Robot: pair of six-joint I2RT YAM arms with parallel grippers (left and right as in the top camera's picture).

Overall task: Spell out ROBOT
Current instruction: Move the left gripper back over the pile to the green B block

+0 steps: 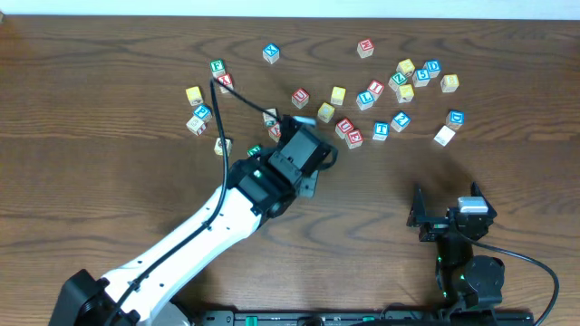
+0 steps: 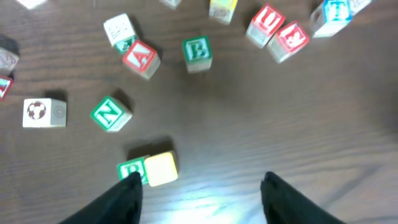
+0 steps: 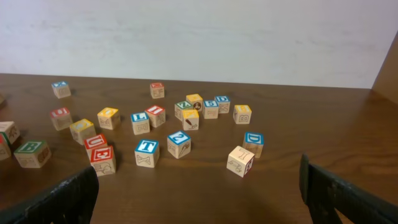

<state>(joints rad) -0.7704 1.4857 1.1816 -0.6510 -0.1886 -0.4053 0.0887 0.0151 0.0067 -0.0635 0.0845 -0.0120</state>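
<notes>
In the left wrist view a green R cube and a yellow-faced cube sit side by side, touching, on the wood table. My left gripper is open above them with nothing between its fingers; its left fingertip overlaps the R cube's near edge. A green B cube lies farther ahead and a blue T cube at the top right. From overhead the left gripper hides the R cube. My right gripper stands open and empty, well short of the T cube and B cube.
A green N cube, a red A cube, a ball-picture cube and a red U cube ring the left gripper. Several more cubes are scattered at the table's back right. The right arm rests near the front edge.
</notes>
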